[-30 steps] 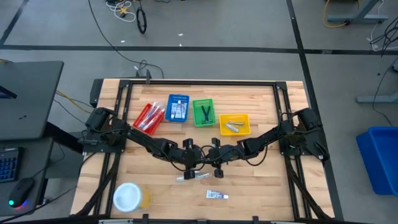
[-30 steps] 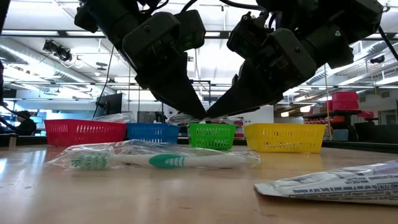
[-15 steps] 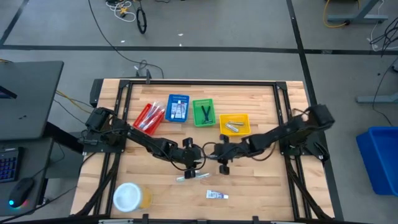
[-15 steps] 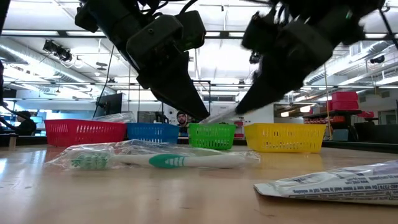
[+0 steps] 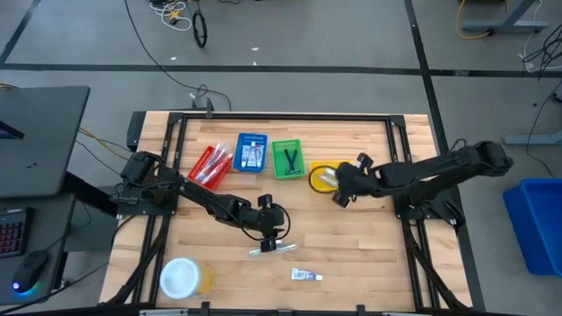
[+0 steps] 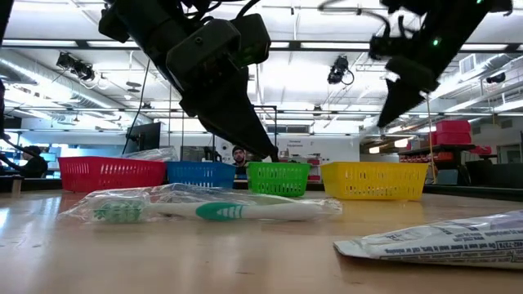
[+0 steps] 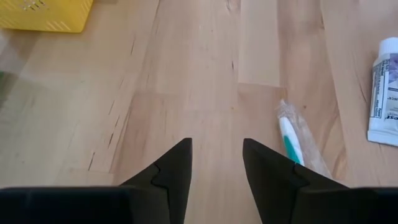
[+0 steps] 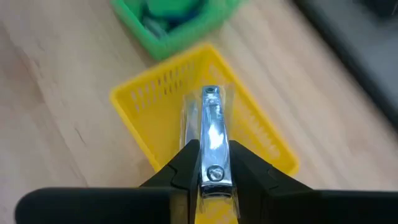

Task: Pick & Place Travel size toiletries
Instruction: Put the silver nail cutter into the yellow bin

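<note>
My right gripper [image 8: 211,154] is shut on a silvery nail clipper [image 8: 210,118] in clear wrap, and hangs over the yellow bin [image 8: 152,102]; in the high view the gripper [image 5: 337,195] is at that bin's [image 5: 313,174] right side. My left gripper [image 7: 216,149] stands open just above the bare wood at mid-table [image 5: 274,233], with nothing between its fingers. Beside it a wrapped toothbrush with a green head [image 7: 290,140] lies flat on the table [image 5: 272,249]. A white toothpaste tube [image 5: 306,276] lies nearer the front edge. My right gripper pinches the clipper's two long sides near its riveted end [image 8: 214,171] between its two fingers. The fingers run along the clipper, slanting down from the table's right side. The clipper sticks out ahead of the fingertips, lifted clear above the yellow bin.
Red [image 5: 209,165], blue [image 5: 252,151] and green [image 5: 287,158] bins stand in a row left of the yellow one, each with items inside. A white-lidded yellow jar [image 5: 183,278] stands at the front left. Bare wood lies on the table's right half.
My right gripper has left the middle of the table, where its tips met my left gripper's, and has swung up and toward the far right to above the yellow bin, tipping as it went. The silvery clipper has gone with it. My left gripper has kept its place.
</note>
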